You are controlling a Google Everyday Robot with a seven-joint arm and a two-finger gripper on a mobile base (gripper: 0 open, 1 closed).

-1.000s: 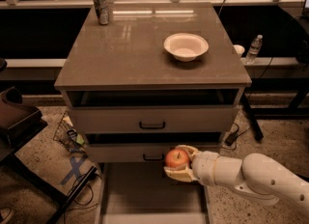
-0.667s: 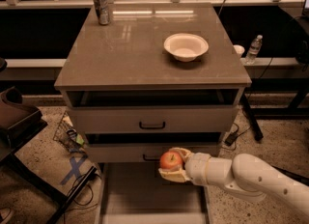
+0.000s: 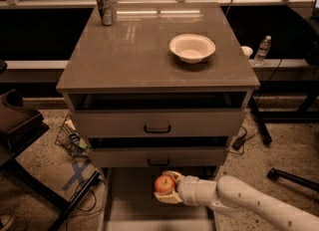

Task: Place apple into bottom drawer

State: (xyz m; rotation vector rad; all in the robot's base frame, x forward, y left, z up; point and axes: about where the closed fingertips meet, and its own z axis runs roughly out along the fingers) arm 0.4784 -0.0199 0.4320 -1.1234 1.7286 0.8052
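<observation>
Claw [image 3: 166,188]: clasping apple [image 3: 164,183] above bottom drawer [image 3: 128,211] | bowl [image 3: 192,48], can [image 3: 104,6]: on cabinet top [image 3: 139,51]

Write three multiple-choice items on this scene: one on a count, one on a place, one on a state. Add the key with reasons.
1. How many things stand on the cabinet top? A none; B two; C five.
2. Where is the apple? A on the cabinet top; B in the gripper, over the bottom drawer; C out of view.
3. The bottom drawer is: A pulled out; B pushed shut; C taken away.

Key:
1 B: only the bowl and the can stand there.
2 B: the gripper is shut on the apple, above the drawer's floor.
3 A: its pale floor shows in front of the cabinet.
</observation>
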